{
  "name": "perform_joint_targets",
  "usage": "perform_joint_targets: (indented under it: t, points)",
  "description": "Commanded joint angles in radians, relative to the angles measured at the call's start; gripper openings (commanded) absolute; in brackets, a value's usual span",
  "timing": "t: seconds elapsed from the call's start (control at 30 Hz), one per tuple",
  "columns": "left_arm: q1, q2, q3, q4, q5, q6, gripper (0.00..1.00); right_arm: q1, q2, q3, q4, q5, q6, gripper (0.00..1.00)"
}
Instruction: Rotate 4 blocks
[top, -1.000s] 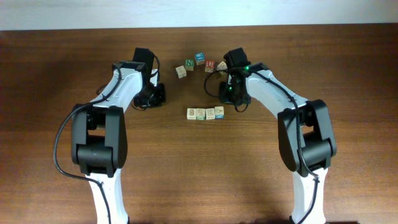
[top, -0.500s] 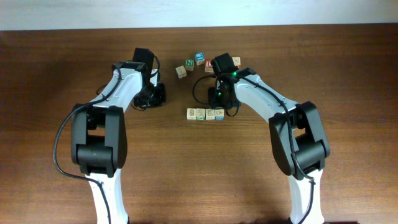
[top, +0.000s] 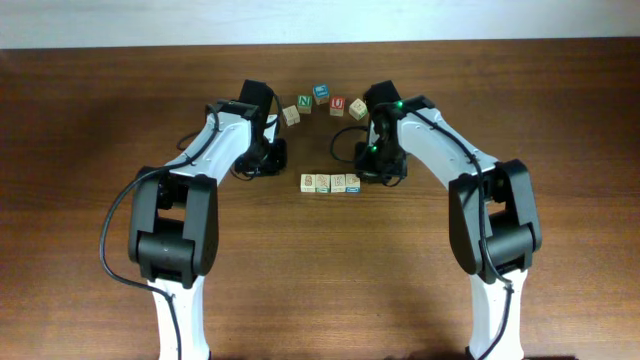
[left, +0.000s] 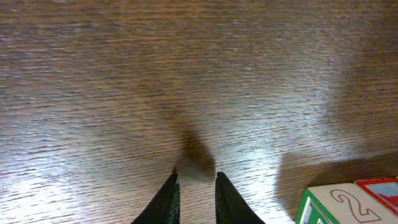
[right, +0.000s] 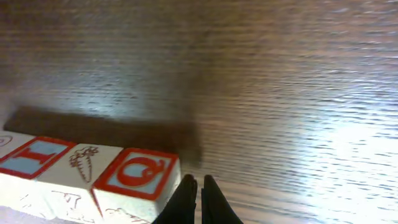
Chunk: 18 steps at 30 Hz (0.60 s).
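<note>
A short row of wooden blocks (top: 331, 183) lies mid-table. Its right end is a red-bordered Q block (right: 137, 174), next to a pale carrot block (right: 81, 163) and a red-bordered I block (right: 31, 155). My right gripper (right: 199, 182) is shut and empty, low over the table, its tips right beside the Q block; overhead, the right gripper (top: 368, 176) stands at the row's right end. My left gripper (left: 196, 180), narrowly open with bare wood between its fingers, hovers left of the row, near a green-edged "2" block (left: 339, 205). From above, that left gripper (top: 273, 158) is up-left of the row.
An arc of blocks sits behind the row: a pale one (top: 291, 115), the green N (top: 304, 101), a blue-faced one (top: 321, 94), the red U (top: 338, 103) and another pale one (top: 357, 109). Both arms flank the arc.
The left arm has swung right, toward the row's left end. The right gripper came from behind the row to its right end and closed.
</note>
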Motion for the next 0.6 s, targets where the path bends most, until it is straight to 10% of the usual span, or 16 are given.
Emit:
perform_joint_targets:
  t: [0.0,0.4,0.57]
  points:
    - [-0.038,0.007,0.004,-0.002,-0.003,-0.026,0.18,0.027,-0.008,-0.007,0.002,-0.016,0.0,0.07]
    - [-0.069,0.007,0.005,-0.024,0.004,-0.111,0.09,0.021,-0.008,-0.009,0.009,0.047,-0.125,0.04]
    - [-0.03,0.007,0.004,-0.048,0.093,-0.045,0.02,-0.172,-0.013,-0.02,-0.046,-0.249,-0.304,0.05]
